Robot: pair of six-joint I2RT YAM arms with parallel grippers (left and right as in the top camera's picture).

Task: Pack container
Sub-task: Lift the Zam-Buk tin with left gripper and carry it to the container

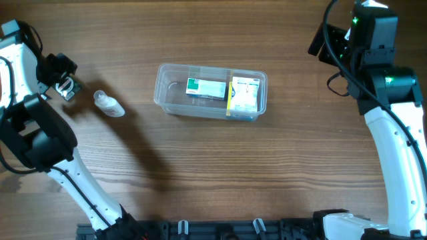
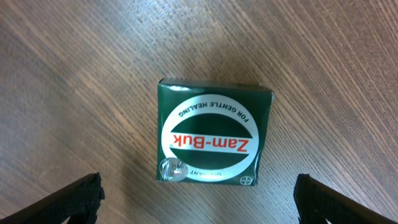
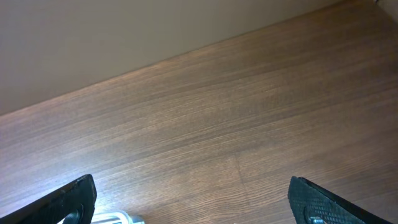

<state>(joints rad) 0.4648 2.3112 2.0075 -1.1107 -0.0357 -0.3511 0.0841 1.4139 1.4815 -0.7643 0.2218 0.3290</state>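
Container (image 1: 210, 91) mid-table (image 1: 220, 173), well apart from both grippers. Left gripper (image 1: 63, 83) far off to the container's left, at about the same depth. Spread wide in its wrist view, gripping nothing, one dark fingertip (image 2: 74, 199) to either side of a green Zam-Buk box (image 2: 211, 140) lying flat on the wood below. Right gripper (image 3: 191, 199) likewise wide apart, with nothing between its tips and only bare wood beneath. Placed off to the container's right and farther back.

Partly hidden from overhead: the Zam-Buk box, under the left gripper. Hard to make out there too: the right gripper's fingers, dark against arm and cables. Cut off in both wrist views: all of each gripper but the fingertips. Corner of the container at the bottom edge of the right wrist view, the rest cropped.

Inside the container, a green-and-white box (image 1: 205, 88) in the left half and a yellow-edged white box (image 1: 244, 93) at the right end; touching or merely side by side, cannot tell. Left of the container, between it and the left gripper, a small clear bottle (image 1: 109, 105) lying on its side.
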